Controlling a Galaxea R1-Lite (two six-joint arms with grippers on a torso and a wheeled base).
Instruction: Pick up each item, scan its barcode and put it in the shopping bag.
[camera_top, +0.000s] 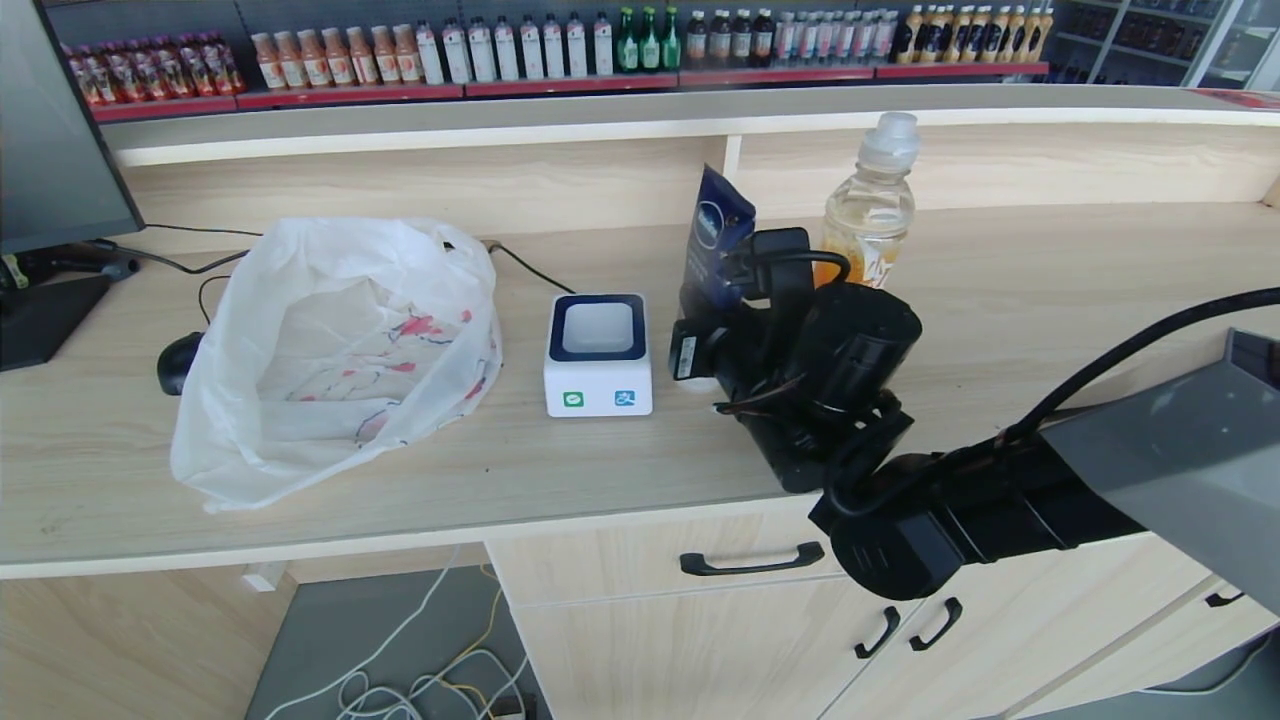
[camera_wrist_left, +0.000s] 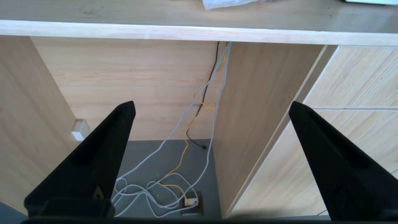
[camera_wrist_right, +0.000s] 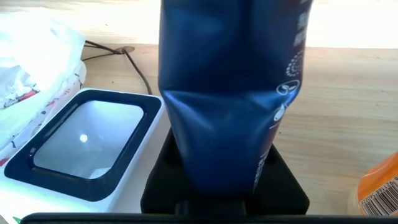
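Shopping bag (camera_top: 330, 350): one, white, left on counter (camera_top: 1050, 300).
Scanner (camera_top: 598, 355): one, just right of bag.
Dark blue tube (camera_top: 715, 235): one.
Drink bottle (camera_top: 870, 215): one, right of tube.
Mouse (camera_top: 180, 362): one, left of bag.
Monitor (camera_top: 50, 130): one, far left.
Drawer handles (camera_top: 752, 562): four, near side.
Grippers: two, left gripper (camera_wrist_left: 211, 112) and right gripper (camera_top: 742, 268).
Shelf bottles (camera_top: 560, 45): one long row, far back, too many to count.
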